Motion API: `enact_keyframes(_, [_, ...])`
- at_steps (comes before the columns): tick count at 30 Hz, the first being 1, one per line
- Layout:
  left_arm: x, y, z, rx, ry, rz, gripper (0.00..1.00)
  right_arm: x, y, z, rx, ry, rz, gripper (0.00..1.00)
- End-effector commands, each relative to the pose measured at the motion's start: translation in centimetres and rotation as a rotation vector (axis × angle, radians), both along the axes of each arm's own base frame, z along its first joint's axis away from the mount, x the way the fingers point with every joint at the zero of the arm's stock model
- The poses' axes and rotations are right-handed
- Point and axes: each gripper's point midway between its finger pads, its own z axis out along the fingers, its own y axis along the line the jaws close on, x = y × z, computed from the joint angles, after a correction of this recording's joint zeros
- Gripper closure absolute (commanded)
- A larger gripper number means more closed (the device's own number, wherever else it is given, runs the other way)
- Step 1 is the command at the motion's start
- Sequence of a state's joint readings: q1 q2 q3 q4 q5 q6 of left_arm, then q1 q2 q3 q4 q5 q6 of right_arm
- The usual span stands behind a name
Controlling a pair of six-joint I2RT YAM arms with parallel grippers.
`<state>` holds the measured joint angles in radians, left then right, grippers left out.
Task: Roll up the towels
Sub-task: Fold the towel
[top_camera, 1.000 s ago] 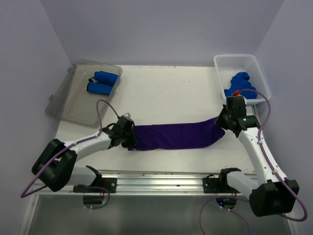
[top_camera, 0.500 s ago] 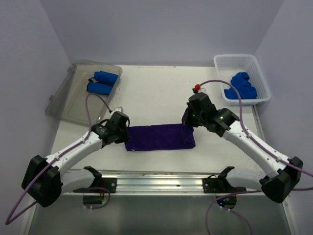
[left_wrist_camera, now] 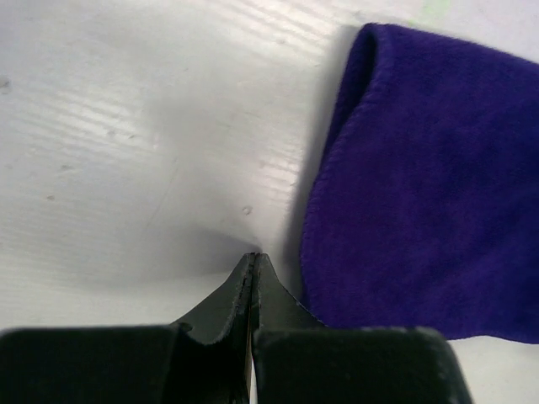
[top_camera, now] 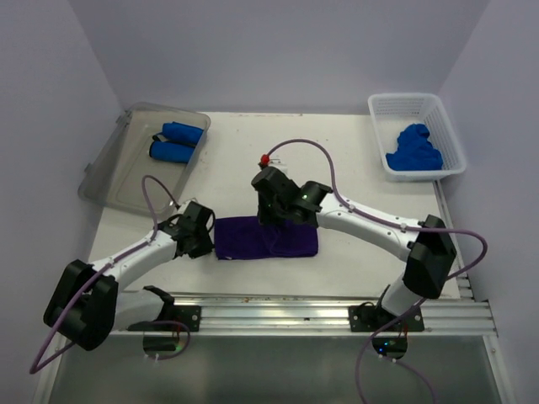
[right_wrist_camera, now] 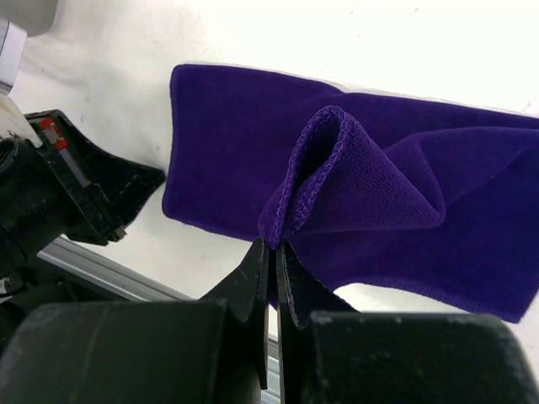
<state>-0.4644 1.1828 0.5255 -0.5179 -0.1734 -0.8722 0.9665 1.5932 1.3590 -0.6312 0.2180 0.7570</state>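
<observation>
The purple towel point(top_camera: 295, 244) lies folded on the white surface point(top_camera: 278, 160), soft and floppy I'd guess, best taken by its hemmed edge, which the right claw point(right_wrist_camera: 271, 244) pinches up while the left claw point(left_wrist_camera: 254, 261) sits pressed together, empty, just beside it.

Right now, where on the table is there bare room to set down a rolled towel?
Bare: the table's back centre, between clear bin and white basket. Crowded: around the purple towel, with left gripper at its edge and right gripper pinching it.
</observation>
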Motion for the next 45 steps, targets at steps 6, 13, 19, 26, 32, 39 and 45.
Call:
enact_keyframes(6, [1.2,-2.0,-1.0,-0.096,-0.030,-0.025,1.00,0.3,5.9,-0.7,0.042,0.004,0.058,1.00])
enact_keyframes(13, [1.1,-2.1,-1.5,-0.100,-0.022,-0.030,1.00,0.1,8.3,-2.8,0.021,0.041,0.096,1.00])
enact_keyframes(19, [0.6,-1.8,-2.0,-0.092,-0.007,-0.022,1.00,0.4,9.8,-4.0,0.005,0.055,0.111,1.00])
enact_keyframes(26, [0.5,-1.6,-2.0,-0.087,-0.008,-0.017,1.00,0.2,11.5,-5.5,-0.012,0.077,0.137,1.00])
enact_keyframes(32, [0.4,-1.3,-1.7,-0.082,-0.009,0.000,1.00,-0.1,12.0,-6.9,-0.016,0.106,0.155,0.83])
enact_keyframes(39, [0.7,-0.9,0.8,-0.084,-0.058,0.024,1.00,0.7,10.4,-1.9,0.023,-0.007,0.148,0.47])
enact_keyframes(45, [1.8,-0.7,4.8,-0.098,-0.160,0.042,1.00,2.5,3.1,-0.8,-0.002,-0.065,0.024,0.57])
